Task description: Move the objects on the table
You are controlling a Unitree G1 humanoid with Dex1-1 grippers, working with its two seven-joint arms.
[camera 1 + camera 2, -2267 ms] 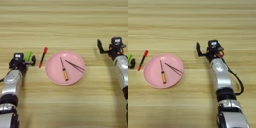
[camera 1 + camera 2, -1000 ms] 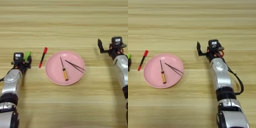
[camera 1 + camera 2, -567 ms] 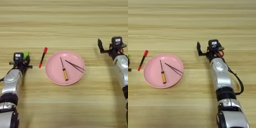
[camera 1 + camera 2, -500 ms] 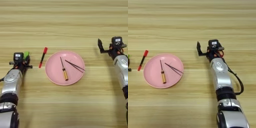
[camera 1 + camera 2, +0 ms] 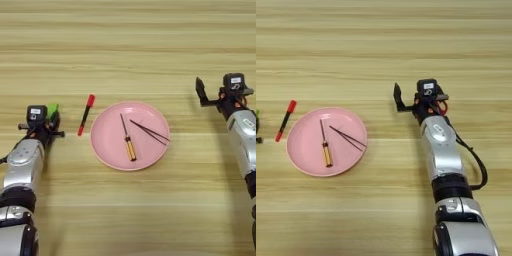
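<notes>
On the table (image 5: 150,45) the pink plate (image 5: 107,150) is my landmark: inside it lie the tweezers (image 5: 149,132) and, just left of them, a small screwdriver (image 5: 127,143), while the red marker (image 5: 85,114) lies on the wood just off the plate's left rim. Further left, my left gripper (image 5: 50,119) is pinching the green block (image 5: 52,110), well apart from the plate. My right gripper (image 5: 408,102) hangs off to the plate's right, its fingers spread and holding nothing.
</notes>
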